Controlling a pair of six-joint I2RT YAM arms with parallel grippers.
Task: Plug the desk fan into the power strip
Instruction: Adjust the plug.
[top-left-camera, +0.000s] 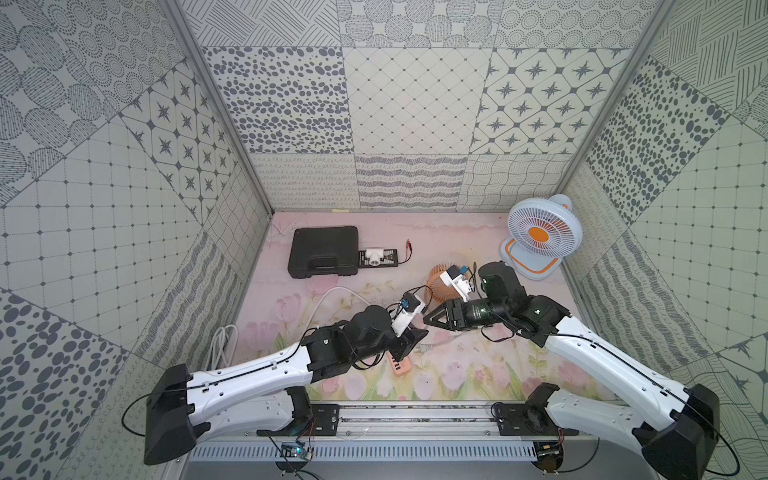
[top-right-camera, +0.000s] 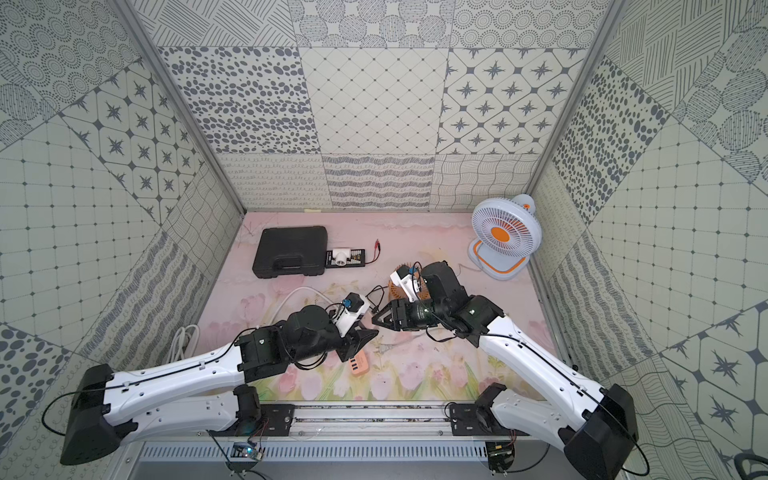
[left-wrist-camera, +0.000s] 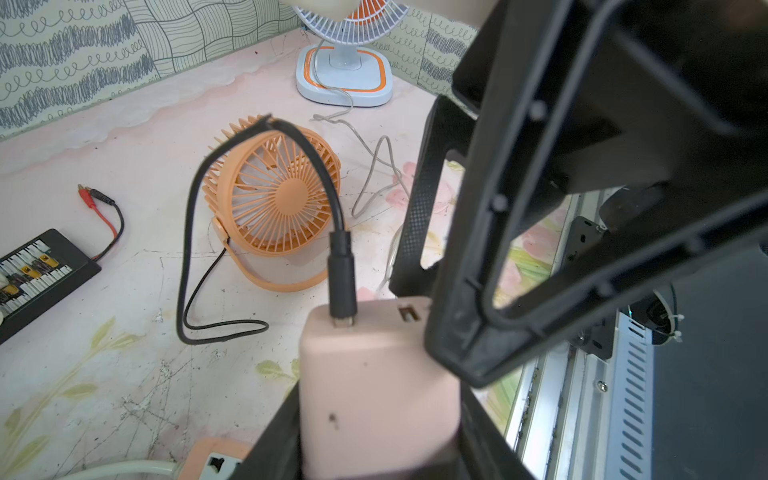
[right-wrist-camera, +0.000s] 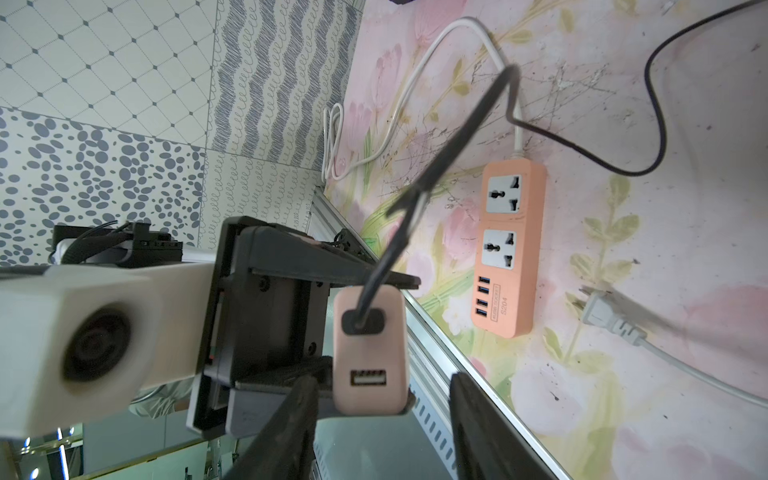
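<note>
Your left tool (top-left-camera: 413, 338) is clamped on the pink USB adapter (right-wrist-camera: 370, 353), with the black cable (left-wrist-camera: 191, 232) from the orange desk fan (left-wrist-camera: 274, 195) seated in it. Your right tool (top-left-camera: 430, 321), facing it, stands released. The power strip (right-wrist-camera: 509, 249) lies on the tabletop (right-wrist-camera: 665, 249) beneath the left tool, its sockets (right-wrist-camera: 503, 193) empty, so the plugging-in is not yet done.

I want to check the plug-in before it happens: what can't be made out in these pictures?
- power strip: in both top views the left arm hides its sockets; only the USB end shows.
- pink adapter: its prongs are hidden between the jaws of the left gripper in both wrist views.
- orange fan: in both top views the right arm covers much of it.
</note>
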